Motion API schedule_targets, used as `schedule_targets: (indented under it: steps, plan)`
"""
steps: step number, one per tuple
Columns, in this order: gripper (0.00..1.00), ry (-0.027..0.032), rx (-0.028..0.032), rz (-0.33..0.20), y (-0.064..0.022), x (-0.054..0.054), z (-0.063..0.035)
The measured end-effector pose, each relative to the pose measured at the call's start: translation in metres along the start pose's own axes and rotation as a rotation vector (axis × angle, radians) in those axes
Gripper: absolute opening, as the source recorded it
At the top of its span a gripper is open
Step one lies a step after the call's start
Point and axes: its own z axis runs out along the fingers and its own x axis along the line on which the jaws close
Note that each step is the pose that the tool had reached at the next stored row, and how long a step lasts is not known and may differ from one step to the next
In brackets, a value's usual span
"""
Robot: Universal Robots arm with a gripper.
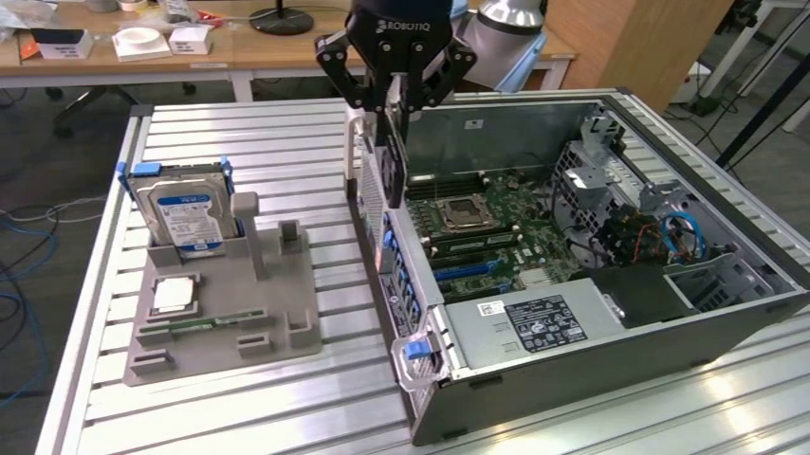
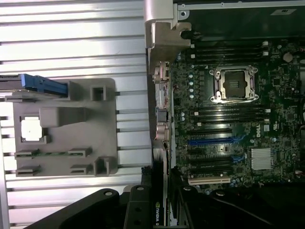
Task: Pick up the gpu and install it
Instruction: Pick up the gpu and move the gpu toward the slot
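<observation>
The hand (image 1: 396,97) is closed on the gpu (image 1: 391,161), which hangs upright from its fingers just above the open computer case's (image 1: 570,384) wall on the exterior view's left. Inside the case lies the motherboard (image 1: 519,223). On the slatted tabletop (image 1: 253,412), beside the case, a gray holder (image 1: 285,284) carries the hard drive (image 1: 188,216).

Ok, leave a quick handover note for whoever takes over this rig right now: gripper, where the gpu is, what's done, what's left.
Gripper: shut on the gpu, which hangs edge-down.
Gpu: in the air over the open computer case, at the side nearest the grey holder.
Done: gpu picked up.
Left: it is not yet seated in a slot on the motherboard.
</observation>
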Motion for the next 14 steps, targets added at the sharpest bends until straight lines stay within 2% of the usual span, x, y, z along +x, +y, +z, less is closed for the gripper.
schedule_targets:
  steps: [14]
  plan:
    - [0.26, 0.0000, 0.0000, 0.000, 0.0008, -0.0104, 0.0001]
